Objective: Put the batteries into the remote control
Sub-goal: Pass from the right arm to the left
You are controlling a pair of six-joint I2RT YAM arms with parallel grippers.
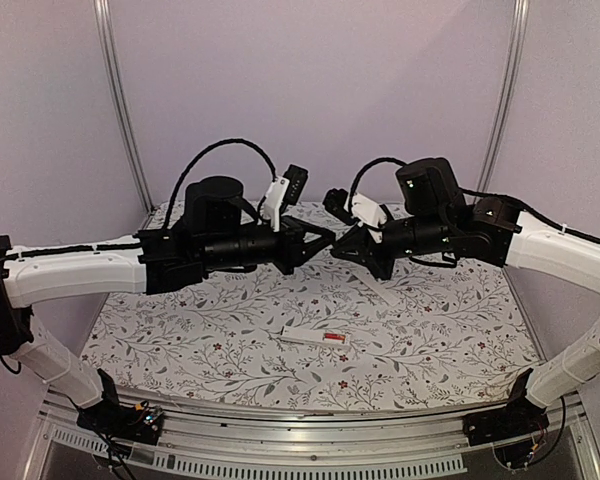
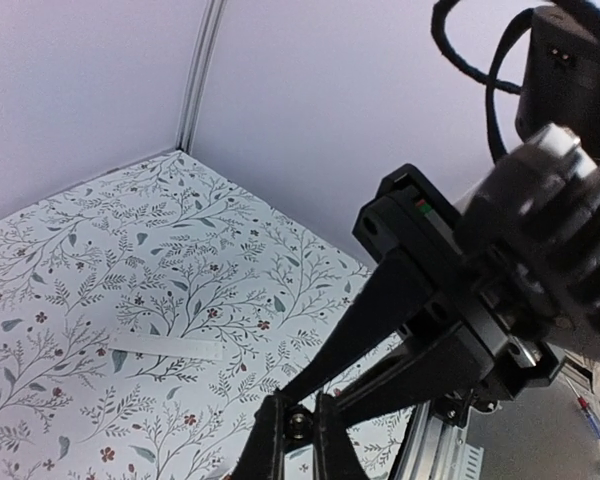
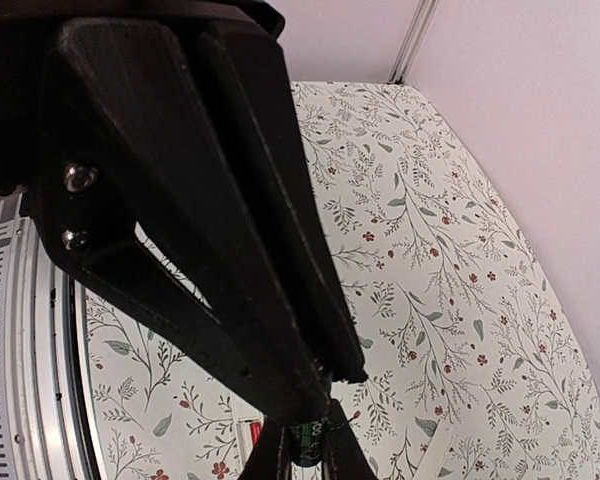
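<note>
The remote control, a slim white bar, lies on the floral table in front of the arms. A battery's red end shows in its open bay. It also shows in the right wrist view. My left gripper and right gripper meet tip to tip in the air above the table's middle. Between them is one small black battery. In the left wrist view my fingers pinch it end-on. In the right wrist view the battery, with green print, sits between my right fingertips.
The thin white cover strip lies on the table right of centre, behind the remote. It also shows in the left wrist view and the right wrist view. Purple walls enclose the table at the back and sides.
</note>
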